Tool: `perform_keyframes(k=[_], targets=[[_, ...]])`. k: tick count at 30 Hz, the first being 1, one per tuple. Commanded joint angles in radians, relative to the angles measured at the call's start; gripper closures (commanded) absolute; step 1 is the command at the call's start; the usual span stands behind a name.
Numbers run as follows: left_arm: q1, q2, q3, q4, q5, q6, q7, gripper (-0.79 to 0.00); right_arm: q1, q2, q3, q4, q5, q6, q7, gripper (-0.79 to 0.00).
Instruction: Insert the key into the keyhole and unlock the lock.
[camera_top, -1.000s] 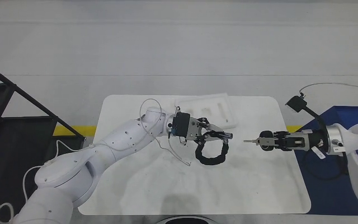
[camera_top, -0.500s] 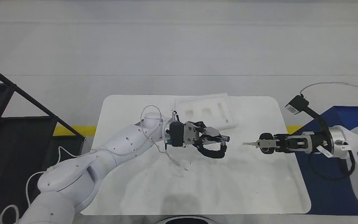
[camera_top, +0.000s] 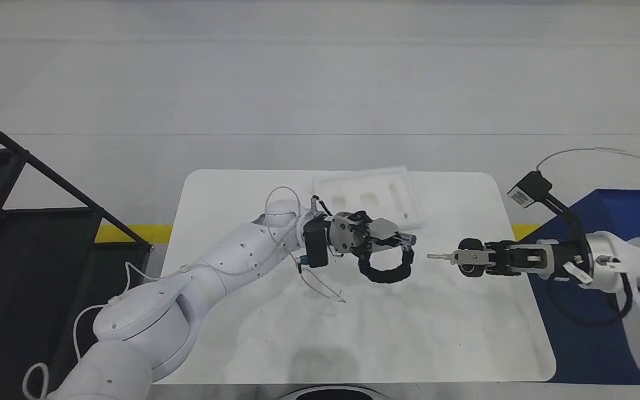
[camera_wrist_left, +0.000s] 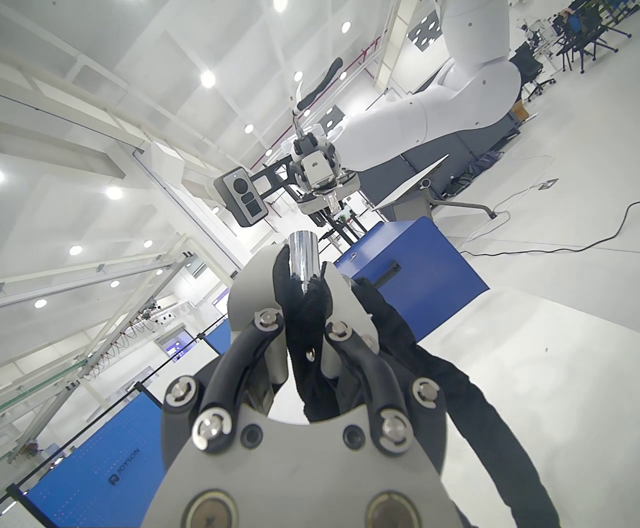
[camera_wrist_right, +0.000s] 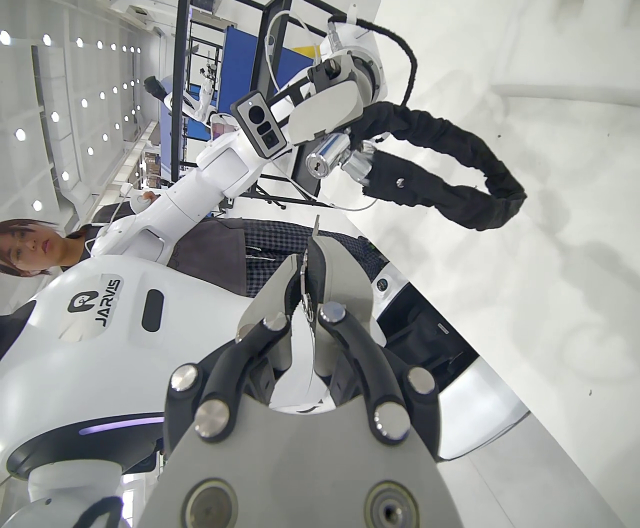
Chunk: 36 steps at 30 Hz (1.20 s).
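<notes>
The left tool (camera_wrist_left: 302, 280) is clenched on the lock (camera_wrist_right: 440, 135), a black-sleeved cable loop with a chrome barrel, over the middle of the bench (camera_top: 450, 330). At 3 o'clock from it, well apart, the right tool (camera_top: 456, 256) grasps the key (camera_top: 437, 256), with the blade pointing to 9 o'clock at the keyhole (camera_wrist_right: 316, 165). A foam tray (camera_top: 370, 195) lies at 12 o'clock from the lock.

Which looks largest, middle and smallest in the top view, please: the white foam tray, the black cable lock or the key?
1. White foam tray
2. Black cable lock
3. Key, by far the smallest
The gaps are plain, so no ties.
</notes>
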Motion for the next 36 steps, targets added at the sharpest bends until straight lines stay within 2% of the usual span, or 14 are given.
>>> perform_keyframes(k=[1, 12, 14, 20, 28, 36], targets=[[0.000, 0.001, 0.000, 0.000, 0.000, -0.001, 0.000, 0.000, -0.007, 0.000, 0.008, -0.001, 0.005, -0.013, -0.029, 0.000], [0.006, 0.001, -0.002, -0.007, -0.002, 0.002, -0.016, 0.000, -0.017, -0.001, 0.001, -0.005, 0.013, -0.006, -0.057, 0.000], [0.017, 0.005, -0.019, -0.023, 0.005, 0.032, -0.052, 0.000, -0.021, -0.001, 0.001, -0.008, 0.037, 0.013, -0.064, 0.000], [0.050, 0.007, -0.054, -0.034, 0.027, 0.106, -0.023, 0.000, -0.031, 0.003, 0.015, -0.027, 0.078, 0.085, -0.066, 0.000], [0.070, -0.022, -0.069, -0.003, 0.064, 0.193, 0.019, 0.000, -0.064, 0.011, 0.040, -0.083, 0.026, 0.180, -0.149, 0.000], [0.075, -0.056, -0.087, 0.040, 0.051, 0.197, 0.023, 0.000, -0.099, 0.016, 0.041, -0.144, -0.032, 0.199, -0.199, 0.000]])
